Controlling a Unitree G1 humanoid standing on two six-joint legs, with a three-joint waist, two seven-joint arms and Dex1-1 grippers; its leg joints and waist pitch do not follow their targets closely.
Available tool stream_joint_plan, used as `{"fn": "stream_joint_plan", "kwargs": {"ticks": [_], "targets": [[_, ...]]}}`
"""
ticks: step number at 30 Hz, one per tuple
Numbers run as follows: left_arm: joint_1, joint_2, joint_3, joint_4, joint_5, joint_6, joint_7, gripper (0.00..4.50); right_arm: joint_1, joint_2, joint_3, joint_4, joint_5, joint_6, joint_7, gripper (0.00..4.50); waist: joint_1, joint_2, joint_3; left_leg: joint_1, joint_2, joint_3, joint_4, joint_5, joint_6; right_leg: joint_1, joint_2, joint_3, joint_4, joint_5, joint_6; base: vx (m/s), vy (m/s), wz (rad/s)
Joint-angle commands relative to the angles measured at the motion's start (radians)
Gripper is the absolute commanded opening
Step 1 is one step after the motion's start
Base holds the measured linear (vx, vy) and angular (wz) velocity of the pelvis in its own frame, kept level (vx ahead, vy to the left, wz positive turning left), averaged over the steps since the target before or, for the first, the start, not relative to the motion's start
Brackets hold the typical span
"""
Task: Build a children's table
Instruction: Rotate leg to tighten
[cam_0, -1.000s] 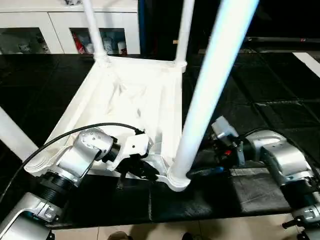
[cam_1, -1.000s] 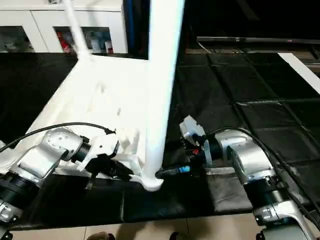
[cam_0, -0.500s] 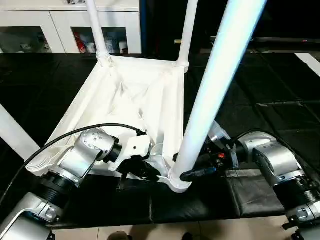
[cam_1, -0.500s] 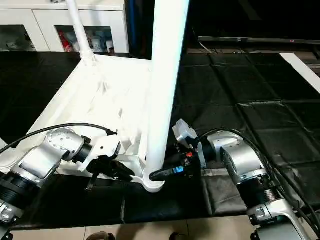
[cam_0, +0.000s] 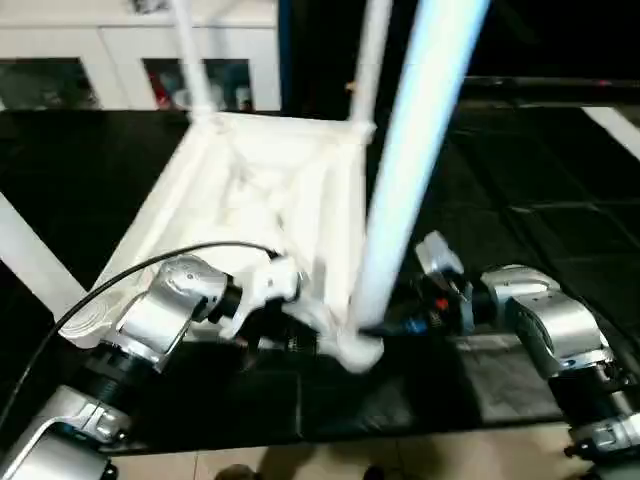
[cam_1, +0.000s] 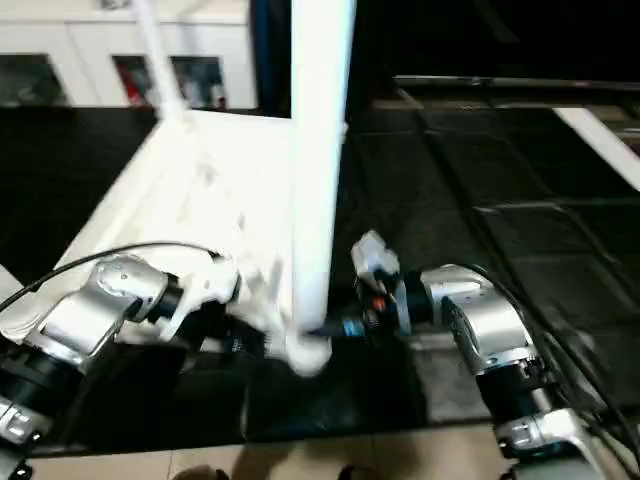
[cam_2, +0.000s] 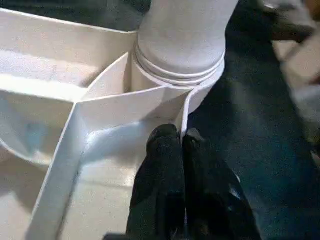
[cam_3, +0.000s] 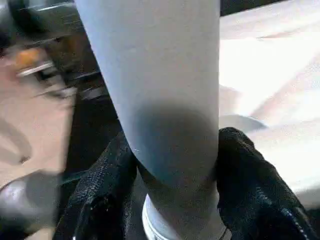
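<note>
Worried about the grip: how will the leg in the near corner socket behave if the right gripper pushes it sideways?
The leg looks like a smooth, stiff tube, so the fingers may slip. It is tall above its socket, so it could lever the light-looking top.

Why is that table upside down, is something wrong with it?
Nothing looks broken. The table top lies underside up, legs pointing upward. The right gripper clasps the near leg by its socket; the left gripper pinches the rim beside it.
</note>
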Motion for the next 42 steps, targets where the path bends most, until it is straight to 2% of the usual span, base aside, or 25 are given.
{"fn": "stream_joint_plan", "kwargs": {"ticks": [1,3,4,5,6,8,9,10,11,13,16,18,20,21,24,26,27,31,34,35,37,40,41,42], "targets": [[-0.026,-0.091,-0.01,-0.014,-0.034,0.035,0.075,0.0,-0.001,0.079,0.031,-0.002,-0.014,0.052,-0.126,1.99,0.002,-0.013,-0.051,-0.009,-0.011,0.0,-0.068,-0.294,0.019,0.055,-0.038,0.02,-0.108,-0.665,-0.06,0.0,0.0,0.0],[-0.046,-0.152,0.024,0.005,-0.028,0.09,0.179,0.0,-0.016,0.15,0.009,0.012,-0.033,0.079,-0.254,1.99,-0.017,-0.016,-0.047,-0.012,-0.022,-0.005,-0.062,-0.311,0.009,0.05,-0.034,0.008,-0.124,-0.745,-0.015,0.0,0.0,0.0],[-0.06,-0.188,0.042,0.018,-0.021,0.108,0.241,0.0,-0.03,0.193,0.001,0.032,-0.057,0.087,-0.344,1.98,-0.019,-0.015,-0.05,-0.01,-0.023,-0.009,-0.061,-0.315,0.007,0.052,-0.037,0.004,-0.127,-0.756,-0.008,0.0,0.0,0.0],[-0.072,-0.223,0.059,0.028,-0.016,0.128,0.3,0.0,-0.044,0.234,-0.008,0.051,-0.079,0.093,-0.432,1.98,-0.028,-0.012,-0.05,-0.019,-0.023,-0.016,-0.066,-0.314,0.009,0.061,-0.037,-0.004,-0.128,-0.741,-0.004,-0.041,0.032,-0.21],[-0.077,-0.238,0.067,0.031,-0.016,0.134,0.323,0.0,-0.051,0.252,-0.014,0.061,-0.087,0.095,-0.47,1.97,-0.039,-0.003,-0.052,-0.031,-0.017,-0.025,-0.073,-0.323,0.004,0.073,-0.039,-0.015,-0.126,-0.696,-0.014,-0.04,0.044,-0.27],[-0.091,-0.279,0.092,0.038,-0.016,0.15,0.389,0.0,-0.068,0.296,-0.032,0.083,-0.099,0.101,-0.557,1.97,-0.055,0.005,-0.057,-0.027,-0.01,-0.036,-0.078,-0.365,0.011,0.081,-0.041,-0.03,-0.13,-0.62,-0.033,-0.038,0.043,-0.25],[-0.099,-0.302,0.105,0.041,-0.015,0.159,0.428,0.0,-0.078,0.32,-0.044,0.094,-0.105,0.107,-0.607,1.97,-0.057,0.009,-0.061,-0.023,-0.008,-0.037,-0.078,-0.365,0.023,0.08,-0.044,-0.03,-0.13,-0.552,-0.062,0.0,0.0,0.0],[-0.105,-0.322,0.116,0.04,-0.014,0.17,0.46,0.0,-0.088,0.342,-0.056,0.106,-0.114,0.11,-0.657,1.97,-0.061,0.007,-0.059,-0.024,-0.006,-0.036,-0.08,-0.351,0.035,0.077,-0.043,-0.027,-0.126,-0.484,-0.101,-0.011,0.05,-0.15],[-0.107,-0.335,0.122,0.04,-0.013,0.174,0.479,0.0,-0.093,0.354,-0.065,0.113,-0.117,0.115,-0.68,1.97,-0.062,0.005,-0.057,-0.021,-0.009,-0.032,-0.08,-0.353,0.042,0.074,-0.041,-0.025,-0.125,-0.467,-0.119,0.0,0.0,0.0],[-0.109,-0.346,0.127,0.038,-0.012,0.179,0.494,0.0,-0.096,0.364,-0.071,0.116,-0.121,0.113,-0.696,1.97,-0.062,0.002,-0.057,-0.018,-0.011,-0.028,-0.077,-0.342,0.049,0.071,-0.042,-0.022,-0.125,-0.464,-0.129,0.0,0.0,0.0],[-0.105,-0.357,0.121,0.026,-0.006,0.192,0.494,0.0,-0.089,0.376,-0.07,0.099,-0.114,0.085,-0.669,1.97,-0.057,0.002,-0.06,-0.017,-0.01,-0.022,-0.075,-0.298,0.065,0.071,-0.042,-0.014,-0.118,-0.411,-0.152,0.0,0.0,0.0],[-0.1,-0.35,0.115,0.021,0.001,0.194,0.488,0.0,-0.083,0.375,-0.068,0.085,-0.107,0.085,-0.653,2.51,-0.054,0.001,-0.062,-0.018,-0.009,-0.019,-0.074,-0.267,0.072,0.074,-0.042,-0.011,-0.112,-0.371,-0.167,0.0,0.0,0.0],[-0.093,-0.33,0.106,0.016,0.004,0.191,0.474,0.0,-0.077,0.363,-0.062,0.076,-0.103,0.078,-0.629,2.51,-0.052,0.001,-0.064,-0.018,-0.01,-0.017,-0.071,-0.249,0.079,0.073,-0.042,-0.011,-0.111,-0.38,-0.168,0.0,0.0,0.0],[-0.089,-0.315,0.101,0.014,0.004,0.185,0.461,0.0,-0.074,0.35,-0.06,0.073,-0.103,0.069,-0.619,2.75,-0.048,0.003,-0.066,-0.018,-0.01,-0.016,-0.071,-0.232,0.081,0.075,-0.042,-0.01,-0.11,-0.371,-0.17,0.0,0.0,0.0],[-0.084,-0.277,0.09,0.011,0.0,0.167,0.409,0.0,-0.064,0.312,-0.066,0.066,-0.092,0.051,-0.572,2.95,-0.042,0.002,-0.069,-0.018,-0.01,-0.015,-0.069,-0.197,0.09,0.078,-0.041,-0.01,-0.105,-0.336,-0.178,0.0,0.0,0.0],[-0.078,-0.244,0.077,0.01,0.001,0.148,0.358,0.0,-0.056,0.277,-0.071,0.056,-0.076,0.046,-0.516,3.19,-0.036,0.002,-0.073,-0.018,-0.009,-0.013,-0.066,-0.167,0.098,0.077,-0.04,-0.006,-0.098,-0.289,-0.195,0.0,0.0,0.0],[-0.072,-0.214,0.065,0.007,0.002,0.126,0.312,0.0,-0.05,0.247,-0.072,0.047,-0.064,0.039,-0.466,3.29,-0.031,0.004,-0.072,-0.014,-0.008,-0.011,-0.065,-0.158,0.106,0.073,-0.038,-0.004,-0.095,-0.261,-0.211,0.0,0.0,0.0],[-0.067,-0.163,0.049,0.012,0.003,0.09,0.235,0.0,-0.042,0.186,-0.069,0.031,-0.041,0.022,-0.356,3.42,-0.013,0.006,-0.072,-0.012,-0.004,-0.009,-0.065,-0.149,0.104,0.076,-0.038,-0.003,-0.086,-0.241,-0.228,0.0,0.0,0.0],[-0.061,-0.105,0.022,0.013,-0.002,0.031,0.129,0.0,-0.034,0.113,-0.054,0.009,-0.016,0.008,-0.208,3.75,-0.004,0.012,-0.071,-0.005,0.002,-0.007,-0.066,-0.178,0.095,0.071,-0.038,-0.004,-0.088,-0.266,-0.227,0.0,0.0,0.0],[-0.061,-0.081,0.011,0.013,-0.007,0.022,0.083,0.0,-0.036,0.078,-0.046,0.009,-0.012,0.006,-0.149,3.87,0.001,0.013,-0.071,0.002,0.007,0.001,-0.066,-0.198,0.088,0.067,-0.037,-0.001,-0.087,-0.265,-0.227,0.0,0.0,0.0],[-0.06,-0.068,0.004,0.015,-0.012,-0.004,0.047,0.0,-0.039,0.054,-0.039,0.014,-0.012,-0.001,-0.107,3.97,0.007,0.014,-0.071,0.007,0.01,0.003,-0.067,-0.212,0.079,0.063,-0.036,0.001,-0.086,-0.256,-0.238,0.0,0.0,0.0],[-0.059,-0.048,-0.01,0.015,-0.02,-0.037,-0.006,0.0,-0.045,0.017,-0.024,0.02,-0.006,-0.007,-0.032,4.25,0.014,0.01,-0.072,0.009,0.011,0.008,-0.066,-0.208,0.074,0.062,-0.034,0.006,-0.08,-0.243,-0.247,0.0,0.0,0.0],[-0.053,-0.01,-0.045,0.007,-0.027,-0.074,-0.093,0.0,-0.054,-0.047,0.017,0.023,0.003,-0.007,0.096,4.25,0.02,0.009,-0.073,0.009,0.011,0.01,-0.066,-0.202,0.075,0.063,-0.033,0.009,-0.076,-0.237,-0.249,0.0,0.0,0.0],[-0.051,0.002,-0.057,0.005,-0.028,-0.088,-0.12,0.0,-0.057,-0.067,0.031,0.023,0.005,-0.01,0.139,4.4,0.027,0.008,-0.075,0.008,0.013,0.012,-0.065,-0.196,0.083,0.064,-0.032,0.011,-0.072,-0.232,-0.249,0.0,0.0,0.0]]}}
